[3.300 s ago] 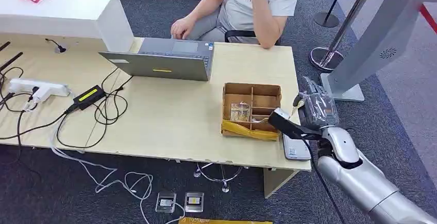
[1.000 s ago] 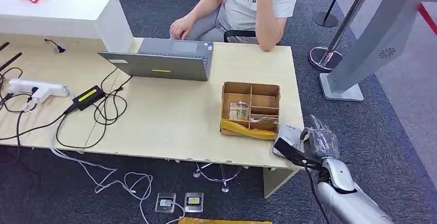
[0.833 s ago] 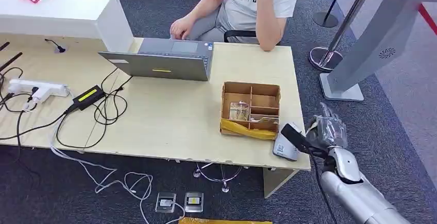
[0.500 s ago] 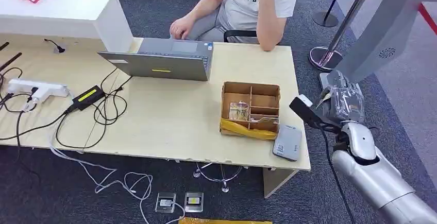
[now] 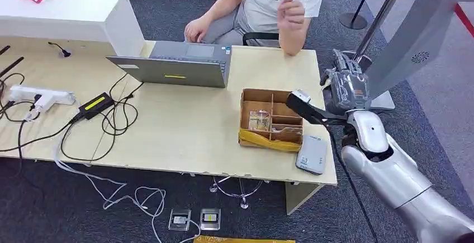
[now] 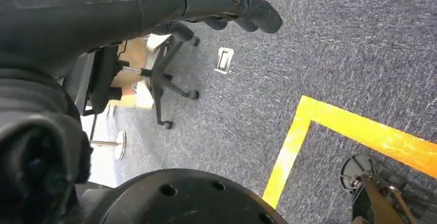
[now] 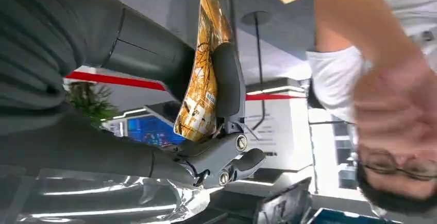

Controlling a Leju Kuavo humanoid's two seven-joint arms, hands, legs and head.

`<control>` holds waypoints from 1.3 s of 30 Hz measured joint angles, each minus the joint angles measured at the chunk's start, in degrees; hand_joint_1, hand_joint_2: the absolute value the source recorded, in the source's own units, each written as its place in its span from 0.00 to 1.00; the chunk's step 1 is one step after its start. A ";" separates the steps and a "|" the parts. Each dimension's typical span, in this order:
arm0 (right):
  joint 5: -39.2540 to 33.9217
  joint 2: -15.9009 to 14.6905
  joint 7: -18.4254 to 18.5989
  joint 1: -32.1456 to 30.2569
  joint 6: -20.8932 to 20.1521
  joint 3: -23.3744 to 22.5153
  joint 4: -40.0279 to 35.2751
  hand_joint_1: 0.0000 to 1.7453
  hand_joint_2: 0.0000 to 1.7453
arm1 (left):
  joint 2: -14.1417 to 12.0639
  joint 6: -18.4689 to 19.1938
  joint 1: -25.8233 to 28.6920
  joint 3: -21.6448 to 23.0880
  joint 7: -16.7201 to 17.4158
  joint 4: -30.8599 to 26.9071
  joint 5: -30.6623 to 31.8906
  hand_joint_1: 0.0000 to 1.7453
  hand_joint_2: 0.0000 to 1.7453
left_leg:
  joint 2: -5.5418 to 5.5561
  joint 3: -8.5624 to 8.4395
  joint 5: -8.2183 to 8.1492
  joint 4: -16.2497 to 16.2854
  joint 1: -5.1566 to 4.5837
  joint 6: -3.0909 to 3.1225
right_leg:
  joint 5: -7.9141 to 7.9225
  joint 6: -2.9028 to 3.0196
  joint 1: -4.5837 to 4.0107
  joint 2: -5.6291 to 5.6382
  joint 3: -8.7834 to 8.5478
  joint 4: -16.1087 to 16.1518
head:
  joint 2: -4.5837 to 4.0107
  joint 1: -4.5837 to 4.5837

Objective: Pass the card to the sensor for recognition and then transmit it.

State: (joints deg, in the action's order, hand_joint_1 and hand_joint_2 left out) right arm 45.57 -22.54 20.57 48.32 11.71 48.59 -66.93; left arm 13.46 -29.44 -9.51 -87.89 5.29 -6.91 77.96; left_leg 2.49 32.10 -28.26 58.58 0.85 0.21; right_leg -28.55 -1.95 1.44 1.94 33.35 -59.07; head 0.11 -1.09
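Now my right robot hand [image 5: 346, 86] pinches the card [image 7: 202, 74], raised beyond the sensor [image 5: 312, 153]; next I offer it to the person's hand [image 5: 290, 14].

Right hand [image 5: 345, 89] raised off the desk's [image 5: 184, 125] right edge, card [image 7: 202, 74] pinched, with open carpet to its right up to the slanted grey kiosk [image 5: 411, 42] and stanchion base [image 5: 351, 64] close behind. Ahead toward the person's hand [image 5: 290, 14]: bare desk corner, no obstruction. Below and left blocked by cardboard box [image 5: 272, 119] and sensor [image 5: 313, 153] near the desk edge.
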 joint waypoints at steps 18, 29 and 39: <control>-3.15 9.47 -4.29 2.43 2.86 4.28 9.24 1.00 1.00 | -0.15 0.13 0.12 -0.13 3.00 0.74 -0.79 0.00 0.00 | -0.04 0.01 0.00 0.00 0.00 0.00 | 0.00 0.00 0.01 0.02 0.04 0.01 | 0.00 0.00; -3.93 8.77 -2.49 1.52 5.16 4.57 11.50 0.00 1.00 | -0.83 2.27 0.26 -0.24 -1.73 0.87 -1.09 0.00 0.00 | -0.05 0.00 0.00 0.00 -0.01 -0.01 | 0.00 0.00 0.01 0.06 0.09 0.01 | 0.00 0.00; -1.33 7.89 -1.51 1.03 6.86 4.57 11.93 0.00 1.00 | -1.18 3.17 0.51 -0.22 -0.92 0.87 -1.31 0.00 0.00 | -0.09 -0.01 0.00 0.00 0.00 -0.01 | 0.00 0.01 0.00 0.08 0.10 0.01 | 0.00 0.00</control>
State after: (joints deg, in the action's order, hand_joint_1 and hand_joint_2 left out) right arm 44.24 -14.64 19.06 49.35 18.58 53.16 -54.99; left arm 12.28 -26.27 -9.00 -88.11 4.37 -6.03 76.65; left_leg 2.40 32.09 -28.26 58.58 0.85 0.20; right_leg -28.55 -1.95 1.44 2.02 33.44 -59.06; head 0.11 -1.09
